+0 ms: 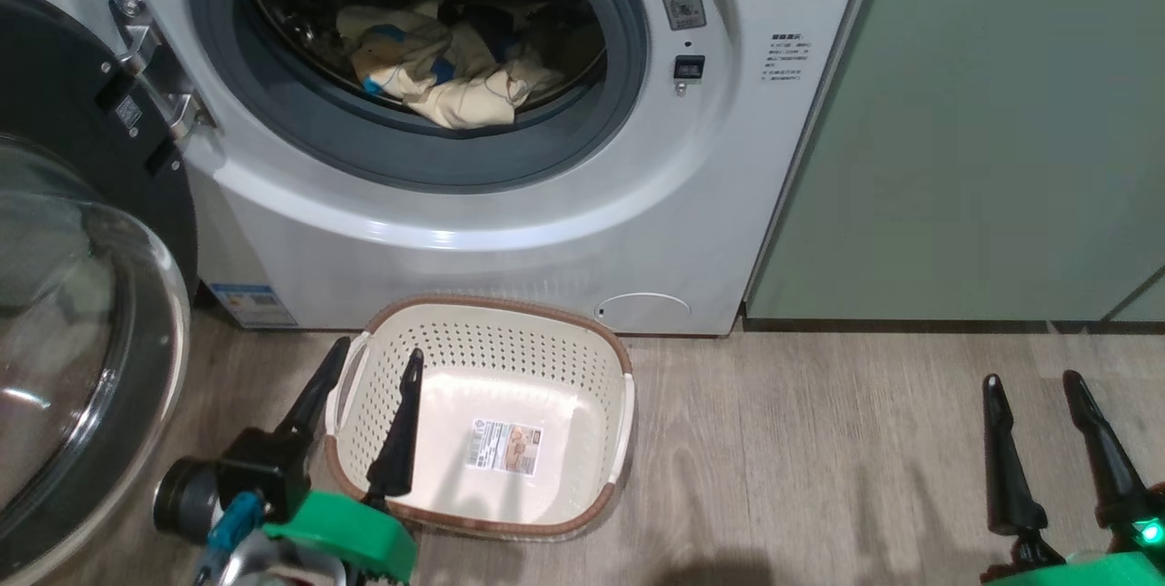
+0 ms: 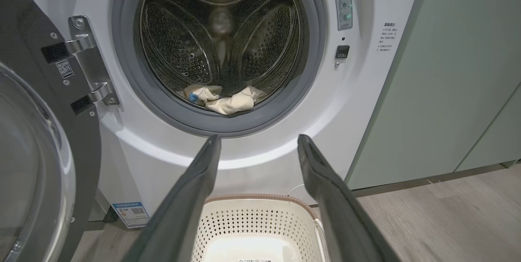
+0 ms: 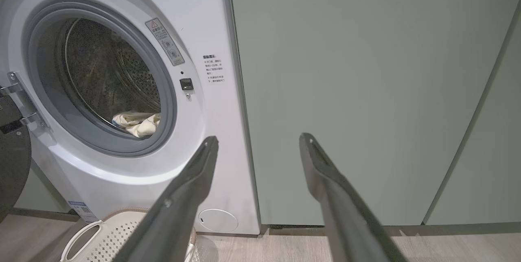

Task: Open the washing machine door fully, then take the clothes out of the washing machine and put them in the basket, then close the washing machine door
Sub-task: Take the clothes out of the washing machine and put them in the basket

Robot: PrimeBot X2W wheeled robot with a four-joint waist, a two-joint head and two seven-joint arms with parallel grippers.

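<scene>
The white washing machine (image 1: pixel 582 231) stands with its door (image 1: pixel 82 331) swung wide to the left, black rim and glass bowl facing me. Pale-yellow clothes (image 1: pixel 446 67) with a blue piece lie at the drum's front lip, also seen as clothes (image 2: pixel 222 100) and clothes (image 3: pixel 137 123). The cream basket (image 1: pixel 555 331) sits on the floor below the opening, nothing in it but its label. My left gripper (image 1: pixel 378 354) is open, hanging over the basket's left side. My right gripper (image 1: pixel 1033 379) is open too, low at the right, before the green cabinet.
Pale green cabinets (image 1: pixel 983 131) stand right of the washer. Wood-look floor (image 1: pixel 801 459) stretches between basket and right gripper. The door hinge (image 1: pixel 155 76) juts out at the washer's left.
</scene>
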